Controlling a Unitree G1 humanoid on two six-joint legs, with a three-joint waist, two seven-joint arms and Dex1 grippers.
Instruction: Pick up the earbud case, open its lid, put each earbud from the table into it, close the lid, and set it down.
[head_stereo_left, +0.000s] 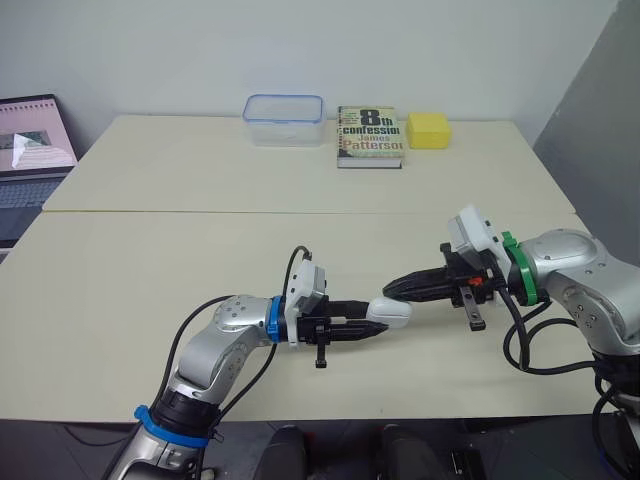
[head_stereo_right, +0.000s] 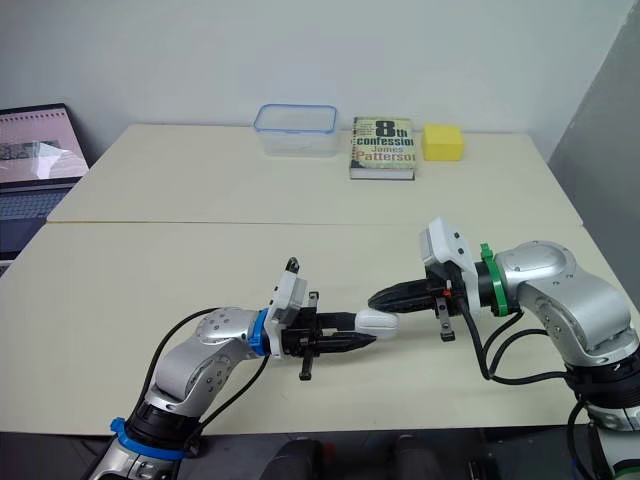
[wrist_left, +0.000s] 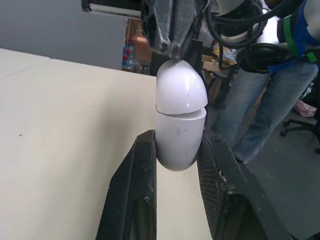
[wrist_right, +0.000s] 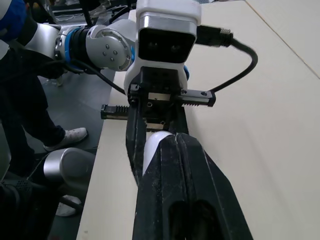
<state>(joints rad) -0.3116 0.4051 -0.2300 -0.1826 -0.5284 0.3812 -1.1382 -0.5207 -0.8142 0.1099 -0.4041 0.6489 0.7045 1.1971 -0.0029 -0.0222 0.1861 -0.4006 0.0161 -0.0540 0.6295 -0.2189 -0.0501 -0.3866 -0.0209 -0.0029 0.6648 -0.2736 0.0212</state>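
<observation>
A white earbud case hangs just above the front of the table, its lid down with a thin seam visible. My left gripper is shut on the case's lower body, one black finger on each side. My right gripper reaches in from the right with its fingers pressed together. Their tips touch the rounded lid end of the case.
At the back of the table stand a clear plastic container, a book and a yellow block. A laptop sits off the left edge. A person in jeans stands beyond the table's front edge.
</observation>
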